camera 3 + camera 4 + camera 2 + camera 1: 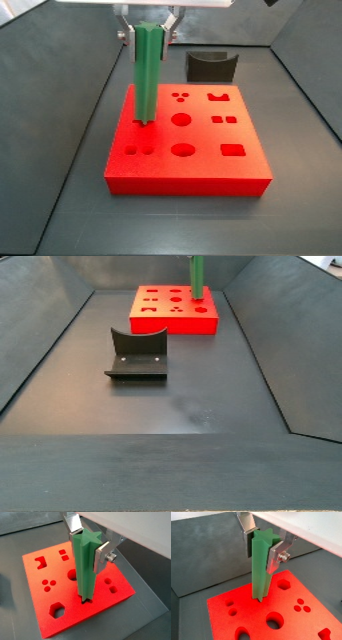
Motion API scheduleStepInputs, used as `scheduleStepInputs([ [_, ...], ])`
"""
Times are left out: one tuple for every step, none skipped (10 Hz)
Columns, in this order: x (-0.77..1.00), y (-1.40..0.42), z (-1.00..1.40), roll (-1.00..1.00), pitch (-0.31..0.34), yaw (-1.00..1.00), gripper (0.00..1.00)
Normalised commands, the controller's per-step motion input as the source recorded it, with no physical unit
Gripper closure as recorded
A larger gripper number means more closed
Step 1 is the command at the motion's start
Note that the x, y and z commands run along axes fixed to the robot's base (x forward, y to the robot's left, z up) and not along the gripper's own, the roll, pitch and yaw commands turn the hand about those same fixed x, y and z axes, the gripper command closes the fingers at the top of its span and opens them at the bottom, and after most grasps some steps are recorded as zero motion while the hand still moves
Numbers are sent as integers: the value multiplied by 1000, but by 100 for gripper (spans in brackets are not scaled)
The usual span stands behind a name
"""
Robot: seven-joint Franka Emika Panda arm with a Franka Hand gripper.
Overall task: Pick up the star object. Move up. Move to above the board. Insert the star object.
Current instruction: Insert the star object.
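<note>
The star object (pixel 259 567), a long green peg with a star-shaped end, stands upright between my fingers. My gripper (pixel 260 547) is shut on its upper part; it also shows in a wrist view (pixel 87 546) and a side view (pixel 147 25). The peg's (pixel 83 572) lower end meets the top of the red-orange board (pixel 40 619) and partly hides the hole under it. In a side view the peg (pixel 144 75) stands at the board's (pixel 201 165) far left part. In a side view the peg (pixel 197 276) rises from the board (pixel 167 316); the gripper is cut off there.
The dark fixture (pixel 210 66) stands on the floor just behind the board, and shows in front of the board in a side view (pixel 138 356). Sloped dark walls (pixel 47 346) enclose the grey floor. The board's top shows round, square and hexagon holes (pixel 57 610).
</note>
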Motion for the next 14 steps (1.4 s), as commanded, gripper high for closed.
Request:
scheduleStepInputs([
  [0,49,-91,0,-19,0,100],
  [0,43,-117,0,-19,0,100],
  [0,40,-151,0,-20,0,100],
  [0,0,-183,23,-16,0,100],
  [0,0,-191,49,-1,0,100],
  [0,-14,-143,53,-4,0,100],
  [0,-126,-123,71,-24,-29,100],
  [-9,-160,-106,80,-37,-49,100],
  [0,-143,-123,76,-41,-51,100],
  [0,-117,-100,67,-41,-51,100],
  [0,-9,-109,54,-71,-69,100],
  [0,0,-114,49,-123,-103,100],
  [0,0,-126,66,-177,-137,100],
  [-23,0,-137,83,-197,-129,100],
])
